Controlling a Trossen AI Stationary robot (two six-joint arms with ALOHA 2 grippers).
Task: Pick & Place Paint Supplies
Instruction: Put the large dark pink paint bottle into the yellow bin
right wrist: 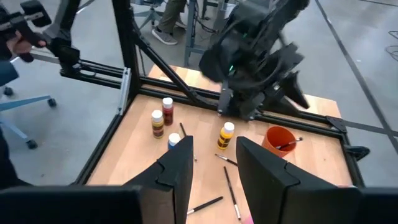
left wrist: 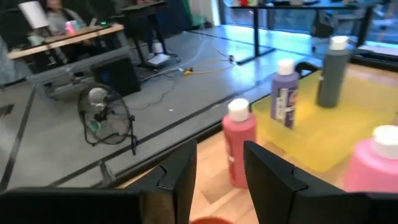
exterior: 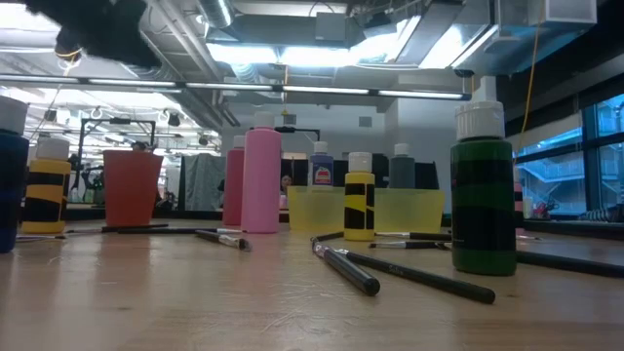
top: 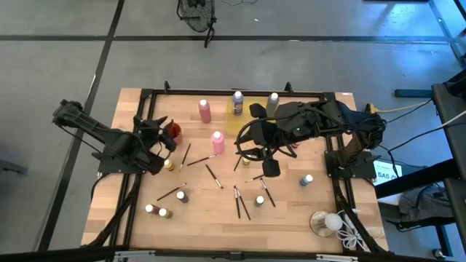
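A red cup [top: 172, 132] stands at the table's left with one dark brush [right wrist: 289, 143] leaning inside it. My left gripper [left wrist: 217, 180] is part open and nearly level, well above the cup, nothing between its fingers. My right gripper [right wrist: 214, 168] is part open and empty, high over the table's middle [top: 247, 142], facing the left arm. Two pink bottles [top: 204, 110] [top: 218, 141] stand on the wood. A purple bottle [top: 237, 102] and a grey bottle [top: 273, 103] stand in the yellow tray [top: 234, 125]. Several brushes [top: 240, 204] and small bottles [top: 181, 196] lie and stand toward the near edge.
A clear round dish with a white ball and cord [top: 325, 222] sits at the near right corner. A black frame [top: 218, 93] runs around the table's edges. A fan [left wrist: 106, 118] stands on the floor beyond the far edge. Bare wood lies at the near left.
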